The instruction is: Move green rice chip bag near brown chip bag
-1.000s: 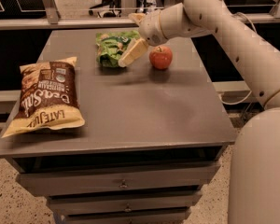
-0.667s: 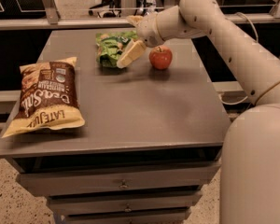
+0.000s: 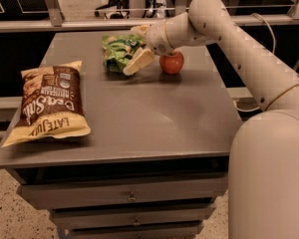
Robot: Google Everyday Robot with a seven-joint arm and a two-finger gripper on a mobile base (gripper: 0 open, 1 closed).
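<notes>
The green rice chip bag (image 3: 117, 53) lies crinkled at the back middle of the grey table (image 3: 154, 118). My gripper (image 3: 139, 47) is at the bag's right side, coming in from the right. Its jaws stand open, one pale finger (image 3: 138, 61) in front of the bag and the other behind it, so the bag's right end lies between them. The brown chip bag (image 3: 49, 102), large and flat with pale yellow ends, lies at the table's left front edge, far from the green bag.
A red apple (image 3: 171, 62) stands just right of the gripper, under my arm (image 3: 224, 29). The table has drawers (image 3: 132, 197) below its front edge. A rail and dark shelving run behind the table.
The arm has shifted slightly at the green bag. The bag, the apple and the brown bag have not moved.
</notes>
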